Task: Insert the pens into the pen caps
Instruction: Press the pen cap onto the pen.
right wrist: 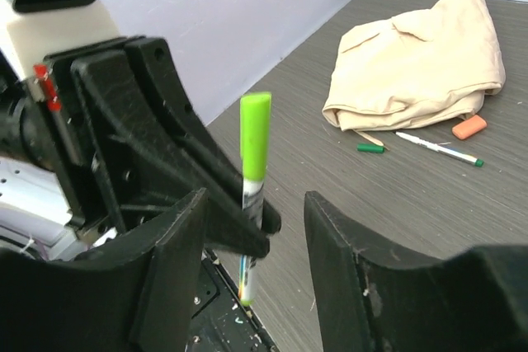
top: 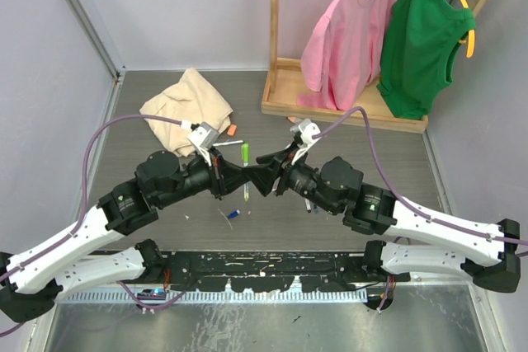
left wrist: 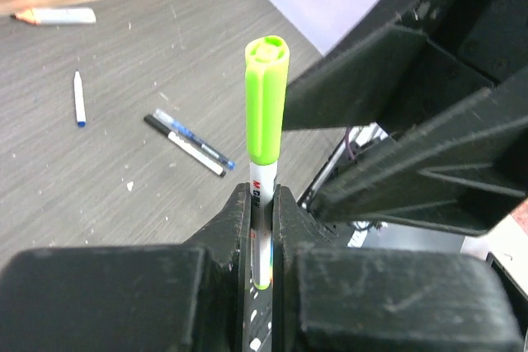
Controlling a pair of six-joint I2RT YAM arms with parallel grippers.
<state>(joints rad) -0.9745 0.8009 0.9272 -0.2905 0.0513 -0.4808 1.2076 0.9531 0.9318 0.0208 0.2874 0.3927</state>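
The pen is being gripped upright by the left fingers, its green cap above them, just beyond the spread right fingers. Pushing is best being directed straight along the barrel.

Inspection is pointing to a robotics lab test cell, not a home. Two cabled robot arms are sitting bolted to a grey table. Pale panel walls are enclosing it. Props are standing about: a wooden clothes rack and a folded beige cloth.
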